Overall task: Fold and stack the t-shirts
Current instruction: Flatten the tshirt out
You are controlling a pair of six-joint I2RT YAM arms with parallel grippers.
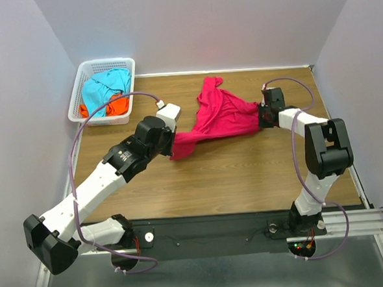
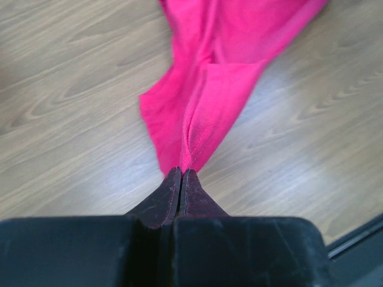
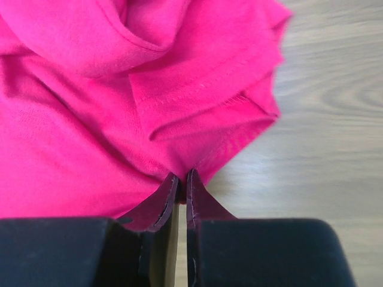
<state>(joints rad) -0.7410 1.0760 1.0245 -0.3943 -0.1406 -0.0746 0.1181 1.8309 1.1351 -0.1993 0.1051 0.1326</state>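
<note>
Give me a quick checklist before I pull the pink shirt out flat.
1. Left hand shut on crimson-pink shirt: ok.
2. Right hand shut on the shirt's edge: ok.
3. Shirt flat on table: not ok, bunched and twisted.
4. Matching corners gripped: cannot tell.
5. Turquoise shirt and orange shirt out of the way, in basket: ok.

The span between the left end effector [image 1: 173, 146] and the right end effector [image 1: 263, 116] is blocked by the crimson-pink t-shirt [image 1: 225, 115], clamped by both. On the base side of both, bare worktop [image 1: 245, 173] is left open. Beyond and left of the left end effector, the corner is taken by a white basket [image 1: 102, 62].
</note>
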